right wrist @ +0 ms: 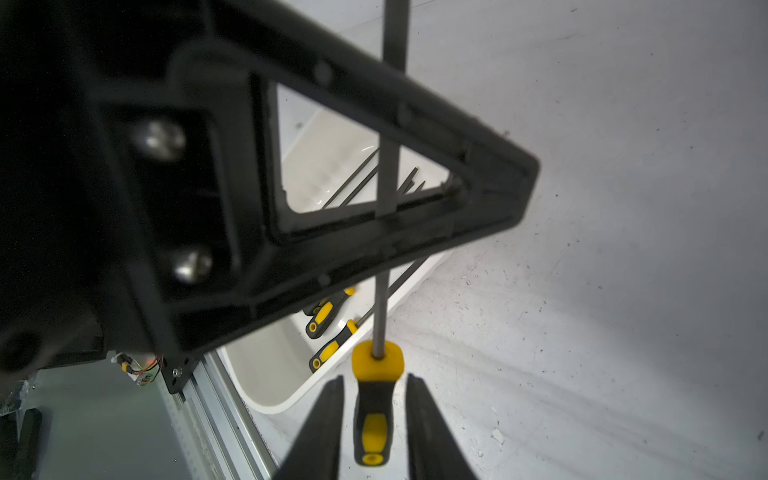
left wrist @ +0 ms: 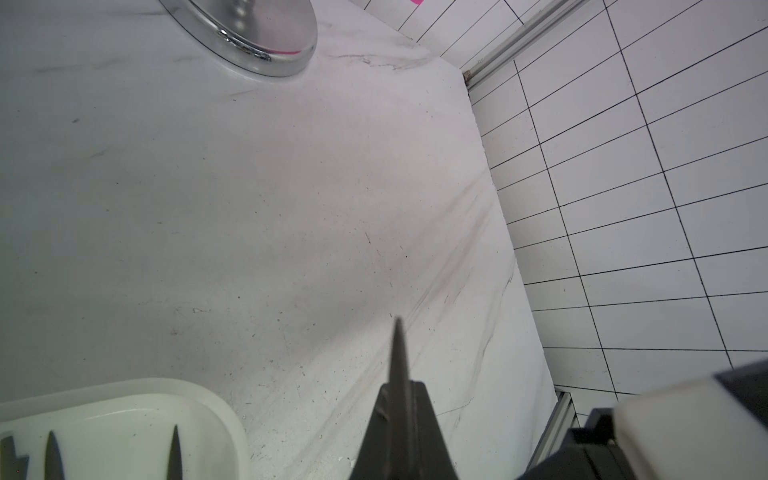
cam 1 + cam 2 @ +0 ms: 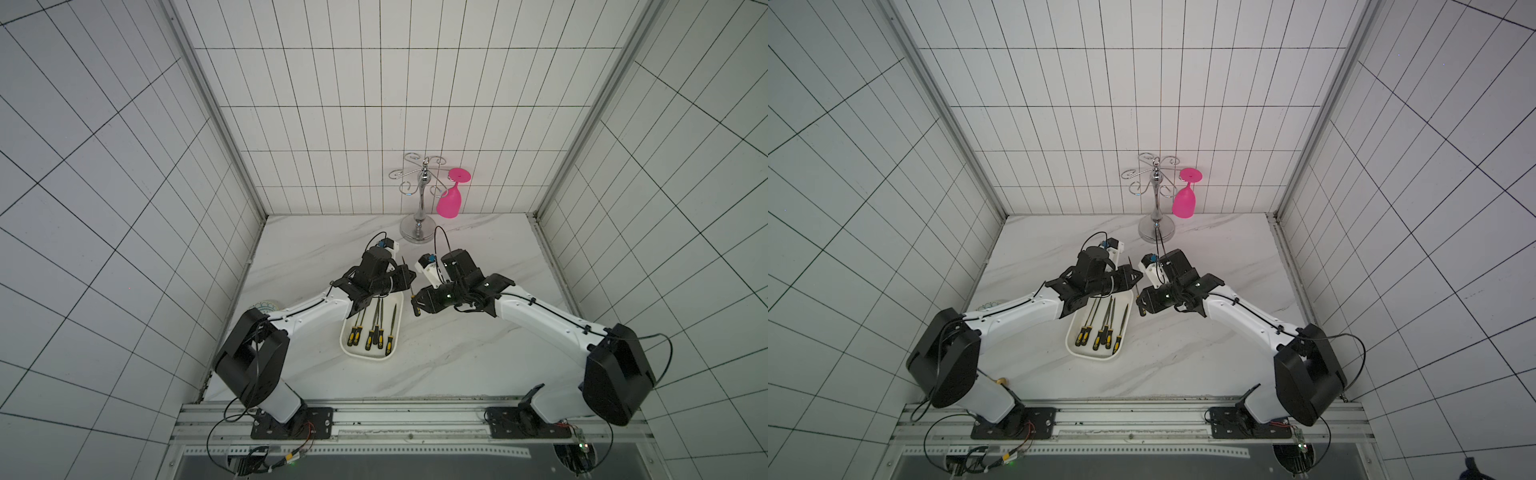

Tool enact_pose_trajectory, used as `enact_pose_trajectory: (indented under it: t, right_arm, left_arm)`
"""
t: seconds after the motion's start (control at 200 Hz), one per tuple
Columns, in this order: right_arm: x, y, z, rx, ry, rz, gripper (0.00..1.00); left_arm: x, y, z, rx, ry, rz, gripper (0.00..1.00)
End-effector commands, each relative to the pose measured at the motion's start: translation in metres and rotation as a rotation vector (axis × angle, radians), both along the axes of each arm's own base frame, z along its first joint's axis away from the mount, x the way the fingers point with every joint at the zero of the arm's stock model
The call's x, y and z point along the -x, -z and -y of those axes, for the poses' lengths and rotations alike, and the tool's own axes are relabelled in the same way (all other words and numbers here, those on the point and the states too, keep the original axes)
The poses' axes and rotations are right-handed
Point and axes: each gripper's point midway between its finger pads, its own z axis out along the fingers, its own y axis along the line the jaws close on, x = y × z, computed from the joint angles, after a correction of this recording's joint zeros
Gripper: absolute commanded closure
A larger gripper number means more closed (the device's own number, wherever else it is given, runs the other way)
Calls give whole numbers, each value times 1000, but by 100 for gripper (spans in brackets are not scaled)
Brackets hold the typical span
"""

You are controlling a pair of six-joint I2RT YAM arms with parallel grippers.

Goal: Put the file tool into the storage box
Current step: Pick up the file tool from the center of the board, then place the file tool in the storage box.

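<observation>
My left gripper (image 2: 401,388) pinching file (image 1: 374,432) shaft to carry it; my right gripper (image 1: 375,377) standing spread, clear of handle, so file comes free. Box (image 1: 270,409) lying just beside file.

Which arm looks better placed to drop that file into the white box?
Left: the left gripper is shut on the file blade, beside the storage box; the right gripper stands open around the handle.

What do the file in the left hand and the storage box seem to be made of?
The file: blade dull grey, matte, likely steel; handle black and yellow, probably moulded rubbery plastic. The storage box: white plastic, slightly glossy, soft highlights on its rounded walls.
</observation>
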Motion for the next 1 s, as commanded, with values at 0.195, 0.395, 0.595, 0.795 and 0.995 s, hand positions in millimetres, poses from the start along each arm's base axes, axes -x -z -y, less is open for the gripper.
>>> enact_pose_trajectory:
  t: [0.195,0.395,0.595,0.795,0.995]
  right_arm:
    - [-15,-9,-2,11,49,55,44]
    - [-18,0,-3,27,57,40,44]
    - [-20,6,0,48,74,42,44]
    - [-25,14,8,83,113,54,43]
    - [-45,30,33,132,247,46,39]
  left_arm:
    - [10,8,-71,-224,-162,31,100]
    - [24,41,-94,-333,-197,-29,100]
    - [28,67,-83,-383,-142,-84,100]
    - [29,79,-66,-392,-85,-118,86]
    - [25,75,-68,-394,-102,-104,4]
